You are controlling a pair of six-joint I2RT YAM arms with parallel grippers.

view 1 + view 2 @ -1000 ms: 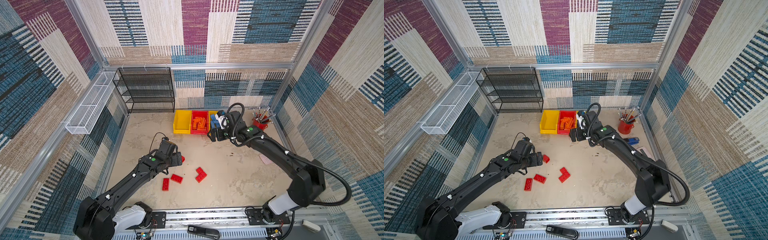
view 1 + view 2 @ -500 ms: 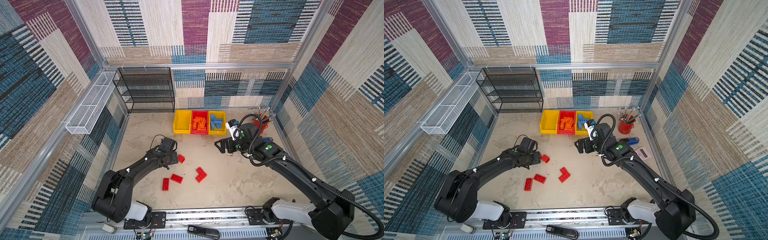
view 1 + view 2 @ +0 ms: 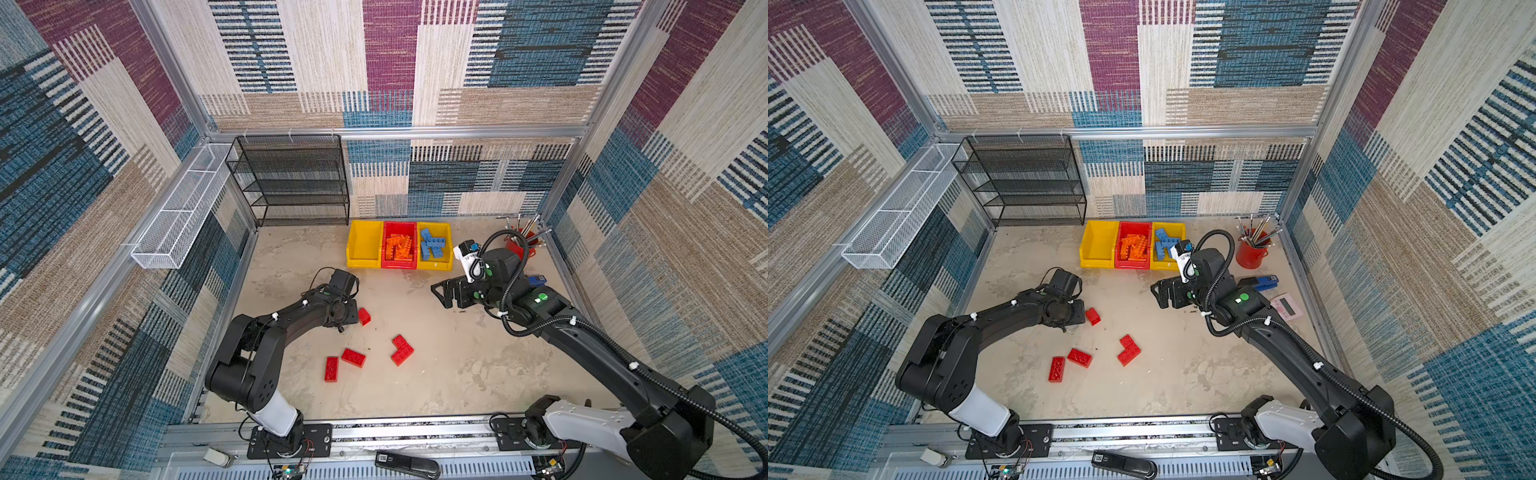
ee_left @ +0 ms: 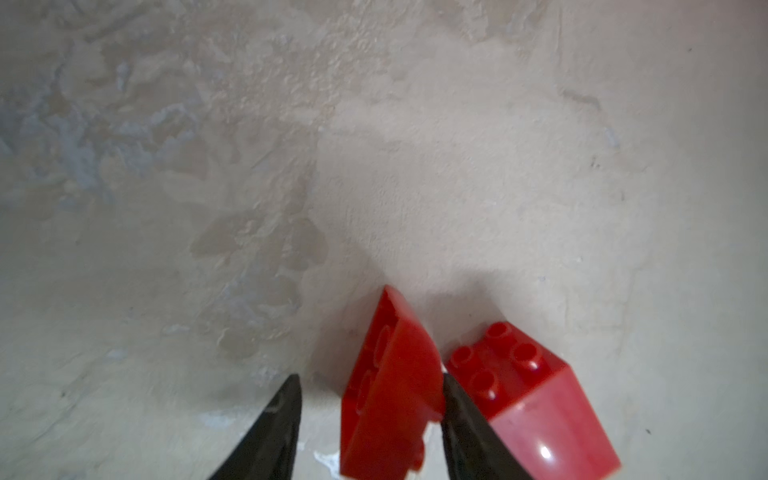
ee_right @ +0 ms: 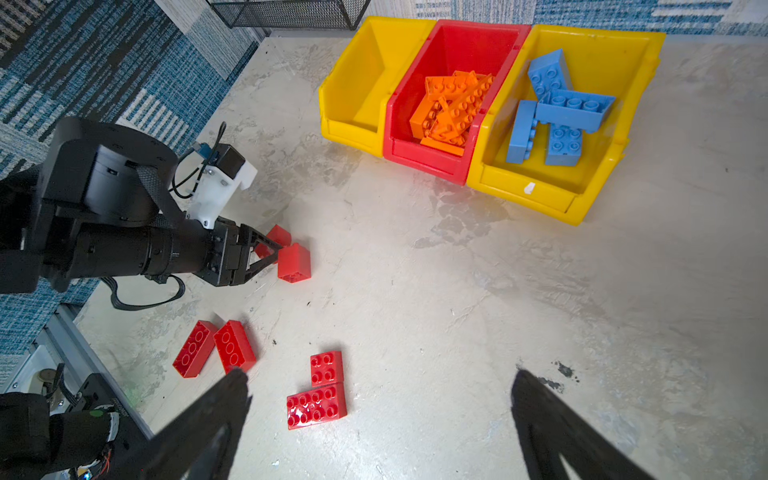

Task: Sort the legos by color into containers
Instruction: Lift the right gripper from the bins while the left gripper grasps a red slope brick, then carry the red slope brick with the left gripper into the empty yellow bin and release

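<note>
The right gripper [image 5: 380, 376] has drawn back from over the bins; the left gripper [image 4: 370, 380] has sunk to the mottled floor [image 3: 457, 374] and narrowed; its fingers [image 4: 270, 415] stand partly apart round a tilted glossy red brick [image 4: 390, 395], one touching it, one just clear, in front of the empty yellow bin; a studded brick [image 4: 532, 399] lies just beside. The right gripper gapes wide, holding nothing, near the red bin, which holds orange bricks [image 3: 400, 249]; blue bricks [image 3: 432, 247] lie in the yellow bin [image 3: 434, 266] beside it; four loose bricks [image 3: 353, 357], also red, lie well before it.
</note>
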